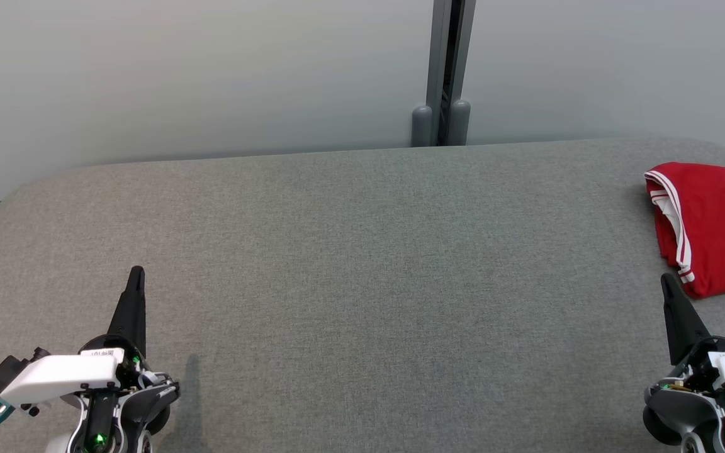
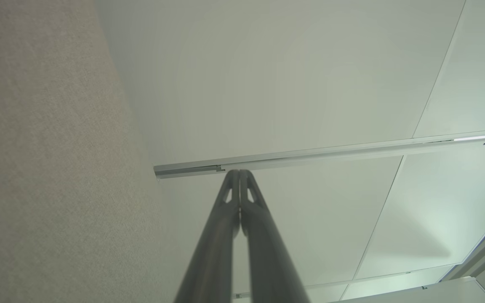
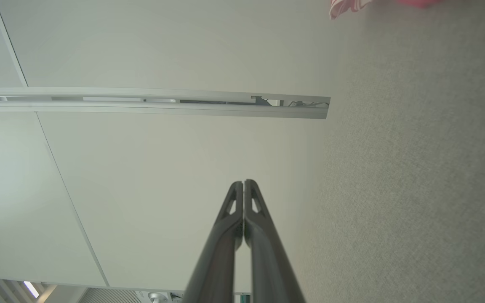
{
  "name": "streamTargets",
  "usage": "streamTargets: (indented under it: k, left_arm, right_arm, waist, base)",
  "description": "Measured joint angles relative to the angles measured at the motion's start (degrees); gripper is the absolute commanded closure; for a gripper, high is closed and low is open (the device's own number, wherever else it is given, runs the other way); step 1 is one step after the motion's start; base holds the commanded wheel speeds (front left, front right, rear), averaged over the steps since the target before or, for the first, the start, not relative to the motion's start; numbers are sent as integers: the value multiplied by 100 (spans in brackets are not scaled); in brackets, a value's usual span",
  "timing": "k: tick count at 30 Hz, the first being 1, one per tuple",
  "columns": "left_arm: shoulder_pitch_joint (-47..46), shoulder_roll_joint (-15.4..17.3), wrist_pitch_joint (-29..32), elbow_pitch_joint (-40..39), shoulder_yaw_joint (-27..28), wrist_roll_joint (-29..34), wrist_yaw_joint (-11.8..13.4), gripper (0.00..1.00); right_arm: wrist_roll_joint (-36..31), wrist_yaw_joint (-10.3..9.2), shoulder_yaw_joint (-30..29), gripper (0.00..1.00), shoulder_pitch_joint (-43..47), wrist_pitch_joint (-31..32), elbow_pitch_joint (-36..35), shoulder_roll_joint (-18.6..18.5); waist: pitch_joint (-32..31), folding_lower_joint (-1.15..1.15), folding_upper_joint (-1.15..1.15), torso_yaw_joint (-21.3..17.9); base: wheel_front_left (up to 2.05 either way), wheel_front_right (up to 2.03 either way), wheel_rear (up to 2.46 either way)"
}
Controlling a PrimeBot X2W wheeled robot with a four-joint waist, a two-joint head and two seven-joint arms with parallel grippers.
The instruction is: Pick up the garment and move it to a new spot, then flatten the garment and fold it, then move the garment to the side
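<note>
the red garment (image 1: 715,226), white-striped and loosely folded, lies near the right end of the grey bench (image 1: 362,251), running out of the head view. the left fingers (image 1: 133,308) and right fingers (image 1: 677,321) are both clenched on nothing, well above the bench by the near edge. the right tips are up clear of the hem. a level swing there would pass over the cloth without touching it.

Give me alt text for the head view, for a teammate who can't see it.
A red garment with white trim lies at the right edge of a grey fabric-covered table, partly cut off by the frame. The left gripper and right gripper hover at the near corners, both shut and holding nothing.
</note>
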Motion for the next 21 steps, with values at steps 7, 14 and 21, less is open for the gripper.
streamTargets:
  k: [7,14,21]
  left_arm:
    - [-1,-4,1,0,8,5,0,100]
    - [-4,-9,2,0,15,7,0,100]
    - [-13,-14,9,0,23,14,0,100]
  right_arm:
    - [1,0,0,100,0,0,0,0]
    - [1,0,0,100,0,0,0,0]
    - [1,0,0,100,0,0,0,0]
  waist:
    - [0,0,0,0]
    - [0,0,0,0]
    - [0,0,0,0]
  base:
    - [0,0,0]
    - [0,0,0]
    - [0,0,0]
